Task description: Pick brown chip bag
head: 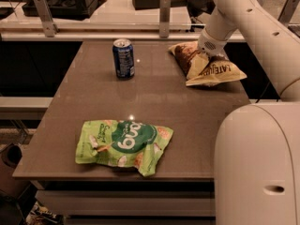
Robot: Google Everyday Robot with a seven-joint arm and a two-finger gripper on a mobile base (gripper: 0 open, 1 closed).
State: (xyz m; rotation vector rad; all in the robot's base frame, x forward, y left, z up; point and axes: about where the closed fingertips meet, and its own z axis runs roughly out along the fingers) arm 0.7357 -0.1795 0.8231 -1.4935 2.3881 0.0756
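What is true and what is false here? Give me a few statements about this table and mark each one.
1. The pincer is down at the brown bag. True.
2. The can lies on its side. False: it stands upright.
3. The green bag lies near the table's front edge. True.
4. The can touches the brown bag. False: they are apart.

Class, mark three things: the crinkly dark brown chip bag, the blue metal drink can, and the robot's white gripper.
crinkly dark brown chip bag (187, 59), camera view, dark upper part.
blue metal drink can (123, 59), camera view, label side.
white gripper (208, 55), camera view, tip, at the bag.
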